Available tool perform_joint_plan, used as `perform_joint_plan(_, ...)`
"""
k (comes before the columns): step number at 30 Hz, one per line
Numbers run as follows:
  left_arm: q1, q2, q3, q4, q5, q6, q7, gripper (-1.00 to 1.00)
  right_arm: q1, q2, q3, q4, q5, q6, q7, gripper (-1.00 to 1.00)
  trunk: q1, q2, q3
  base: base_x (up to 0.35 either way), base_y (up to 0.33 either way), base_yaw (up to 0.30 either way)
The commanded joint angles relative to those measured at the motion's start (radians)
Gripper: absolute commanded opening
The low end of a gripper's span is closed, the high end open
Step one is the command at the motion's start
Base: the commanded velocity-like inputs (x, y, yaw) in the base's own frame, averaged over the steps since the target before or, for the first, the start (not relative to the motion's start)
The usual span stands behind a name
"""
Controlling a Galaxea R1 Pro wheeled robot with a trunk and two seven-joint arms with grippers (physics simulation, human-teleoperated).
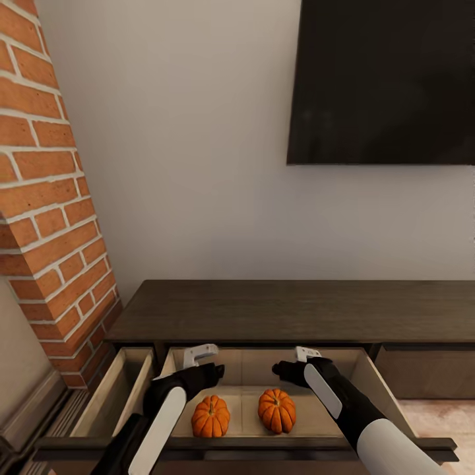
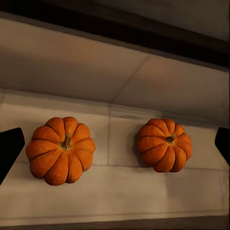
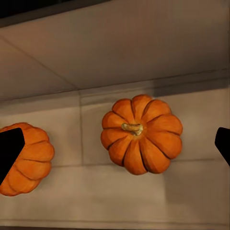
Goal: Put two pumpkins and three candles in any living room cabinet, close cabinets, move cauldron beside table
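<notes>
I see both pumpkins in the cabinet's (image 1: 264, 310) pulled-out middle drawer (image 1: 379, 389), side by side but apart: the left pumpkin (image 1: 211, 416) at 7 o'clock of the drawer floor, the right pumpkin (image 1: 277, 410) near 5 o'clock. My left end effector (image 1: 198, 361) hovers above the first, my right end effector (image 1: 300, 359) above the second, both spread wide and holding nothing.
</notes>
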Motion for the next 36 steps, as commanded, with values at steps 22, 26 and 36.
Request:
perform_joint_plan(22, -0.001, 0.004, 0.002, -0.006, 0.032, 0.001, 0.009, 1.00, -0.001, -0.001, 0.005, -0.001, -0.012, 0.002, -0.007, 1.00, -0.010, 0.005, 0.084, -0.114, 0.000, 0.000)
perform_joint_plan(26, -0.001, 0.004, 0.002, -0.006, 0.032, 0.001, 0.009, 1.00, -0.001, -0.002, 0.004, -0.008, -0.015, 0.001, -0.004, 1.00, -0.012, 0.006, 0.100, -0.073, 0.000, 0.000)
perform_joint_plan(36, -0.001, 0.004, 0.029, -0.006, 0.034, 0.001, 0.008, 1.00, -0.001, -0.002, 0.003, -0.015, -0.016, 0.001, -0.004, 1.00, -0.027, 0.029, 0.136, -0.007, 0.000, 0.000)
